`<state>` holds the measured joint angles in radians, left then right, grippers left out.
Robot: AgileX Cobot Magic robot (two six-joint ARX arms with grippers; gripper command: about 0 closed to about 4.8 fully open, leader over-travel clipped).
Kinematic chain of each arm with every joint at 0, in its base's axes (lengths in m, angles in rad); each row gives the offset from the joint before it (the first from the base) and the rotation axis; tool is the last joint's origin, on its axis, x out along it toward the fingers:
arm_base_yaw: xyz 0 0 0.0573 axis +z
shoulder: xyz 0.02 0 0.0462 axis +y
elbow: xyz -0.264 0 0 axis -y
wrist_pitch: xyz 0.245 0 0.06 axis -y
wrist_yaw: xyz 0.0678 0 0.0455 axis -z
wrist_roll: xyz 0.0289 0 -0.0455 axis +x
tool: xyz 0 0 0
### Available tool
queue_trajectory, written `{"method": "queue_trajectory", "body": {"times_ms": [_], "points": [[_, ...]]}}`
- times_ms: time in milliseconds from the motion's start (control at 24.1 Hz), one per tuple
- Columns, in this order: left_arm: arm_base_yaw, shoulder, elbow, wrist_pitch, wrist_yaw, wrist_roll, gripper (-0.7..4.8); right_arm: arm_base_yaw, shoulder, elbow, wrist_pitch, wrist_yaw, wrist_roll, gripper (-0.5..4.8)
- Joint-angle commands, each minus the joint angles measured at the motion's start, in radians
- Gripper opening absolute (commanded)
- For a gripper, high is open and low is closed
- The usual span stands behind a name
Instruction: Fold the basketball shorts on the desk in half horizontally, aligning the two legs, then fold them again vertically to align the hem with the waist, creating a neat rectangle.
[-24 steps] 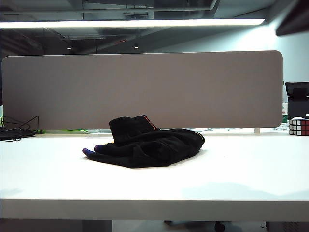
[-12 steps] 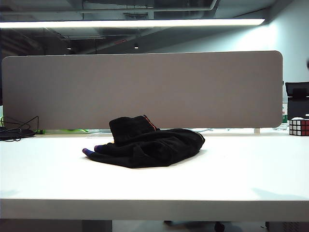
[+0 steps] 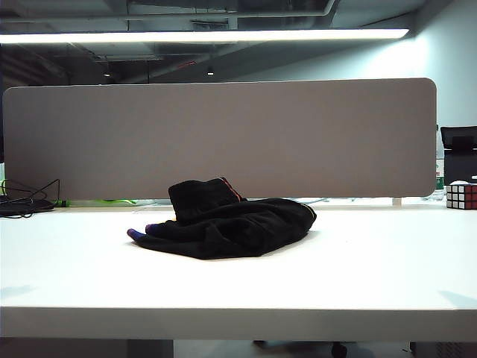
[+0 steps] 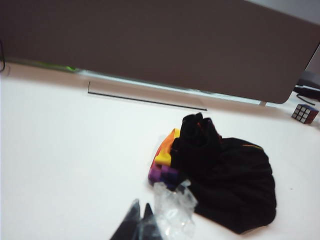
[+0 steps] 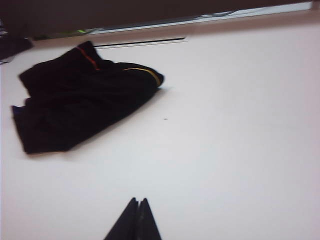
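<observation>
Shorts [image 3: 223,220] lay bunched mid-desk [image 3: 373,276], folds apparently done. Left gripper [image 4: 140,212] and right gripper [image 5: 137,205] both pressed together, empty, hanging well short of the cloth. Next: probably just park.

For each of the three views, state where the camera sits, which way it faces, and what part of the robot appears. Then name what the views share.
Exterior view: low at the desk's front edge, facing the grey divider panel; no robot visible.
Left wrist view: on the left arm, looking over the shut left claw at the crumpled black basketball shorts.
Right wrist view: on the right arm, looking over the shut right claw.
Shared: all three show the shorts; exterior and left wrist views show the colourful puzzle cube.
</observation>
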<state>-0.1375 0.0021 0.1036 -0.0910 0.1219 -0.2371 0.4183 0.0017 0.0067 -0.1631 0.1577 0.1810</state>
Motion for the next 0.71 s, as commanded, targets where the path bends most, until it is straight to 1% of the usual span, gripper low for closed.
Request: {"method": "queue_trajectory", "body": {"times_ms": [41,83,124,166,290,332,415,456,498,581,705], "points": [[0.001,0.0,-0.067,0.106,-0.014,0.001,-0.06,-0.002,-0.002,-0.006,0.035,0.052,-0.079,-0.09],[0.001,0.0,-0.094,0.152,-0.013,0.001,-0.06,-0.003,-0.002,-0.006,0.043,0.055,-0.085,-0.09],[0.001,0.0,-0.095,0.138,-0.018,0.004,-0.06,-0.004,-0.002,-0.006,0.051,0.056,-0.087,-0.09],[0.001,0.0,-0.096,0.142,-0.034,0.024,-0.06,-0.006,-0.002,-0.006,0.061,0.063,-0.091,-0.09],[0.001,0.0,-0.096,0.155,-0.032,0.08,-0.06,-0.02,-0.002,-0.006,0.094,0.072,-0.132,-0.09],[0.001,0.0,-0.096,0.163,-0.043,0.117,-0.06,-0.05,-0.002,-0.005,0.101,0.075,-0.137,-0.08],[0.002,0.0,-0.097,0.169,-0.059,0.127,-0.06,-0.101,-0.002,-0.005,0.105,0.06,-0.143,-0.08],[0.002,0.0,-0.097,0.179,-0.058,0.129,-0.06,-0.128,-0.002,-0.005,0.108,0.04,-0.157,-0.08],[0.002,0.0,-0.097,0.197,-0.053,0.129,-0.06,-0.191,-0.002,-0.005,0.116,-0.018,-0.166,-0.08],[0.002,0.0,-0.096,0.206,-0.05,0.133,-0.06,-0.264,-0.002,-0.006,0.134,-0.104,-0.164,-0.08],[0.002,0.0,-0.096,0.202,-0.05,0.132,-0.06,-0.351,-0.002,-0.006,0.168,-0.181,-0.162,-0.08]]}}
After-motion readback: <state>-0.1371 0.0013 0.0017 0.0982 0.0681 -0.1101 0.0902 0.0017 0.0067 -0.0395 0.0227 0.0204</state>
